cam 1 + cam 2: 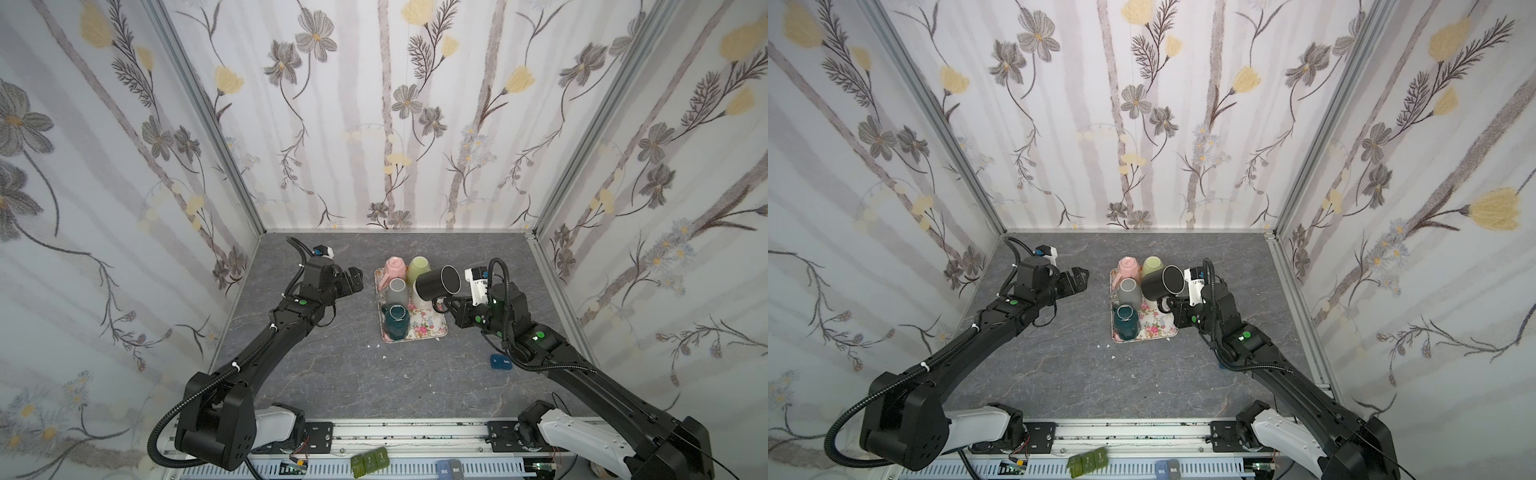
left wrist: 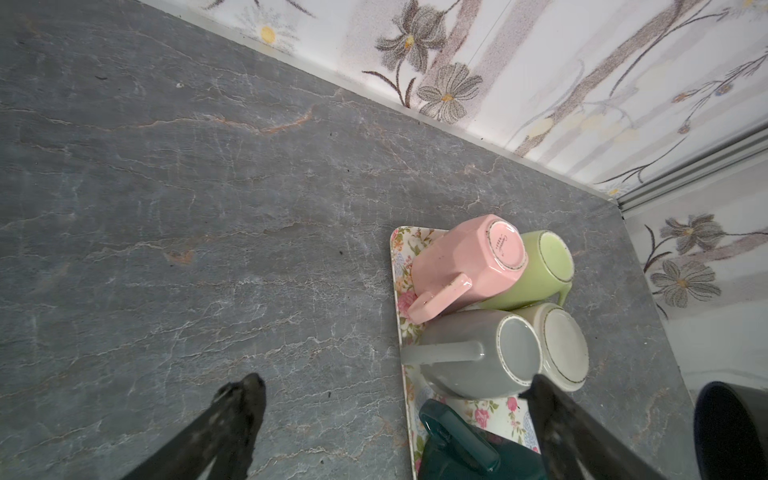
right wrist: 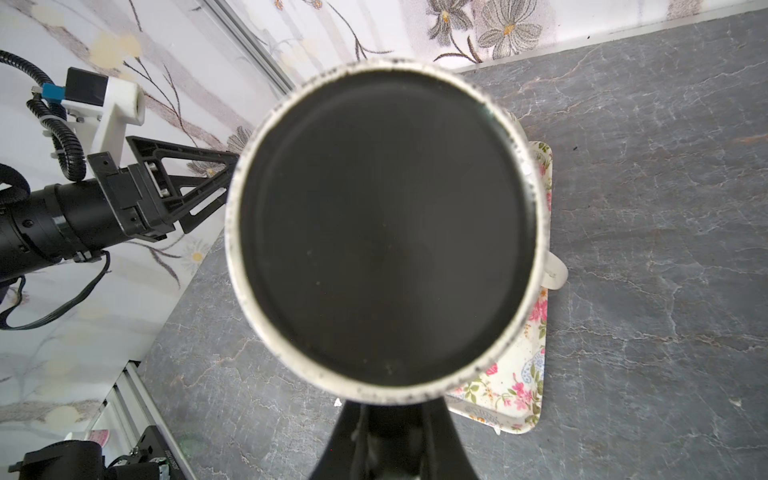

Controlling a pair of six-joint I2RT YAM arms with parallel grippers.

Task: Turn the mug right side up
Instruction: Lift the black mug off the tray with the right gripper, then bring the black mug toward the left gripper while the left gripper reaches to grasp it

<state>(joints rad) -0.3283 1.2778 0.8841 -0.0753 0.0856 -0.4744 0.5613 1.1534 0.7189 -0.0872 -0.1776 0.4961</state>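
L arm extended fwd, L gripper (image 1: 355, 280) jaws wide apart, R gripper (image 1: 444, 302) clamped tight, held aloft

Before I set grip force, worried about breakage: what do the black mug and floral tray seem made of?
Black mug: likely ceramic, satin black glaze; a pale, speckled bare ring around its end looks like unglazed clay.
Floral tray: probably melamine or similar plastic, glossy, with printed flowers and a thin raised rim.

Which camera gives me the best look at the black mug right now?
A top view: the black mug shows nearly whole, tipped sideways above the tray, in the right gripper. Right wrist shows only its round end; left wrist, just a sliver.
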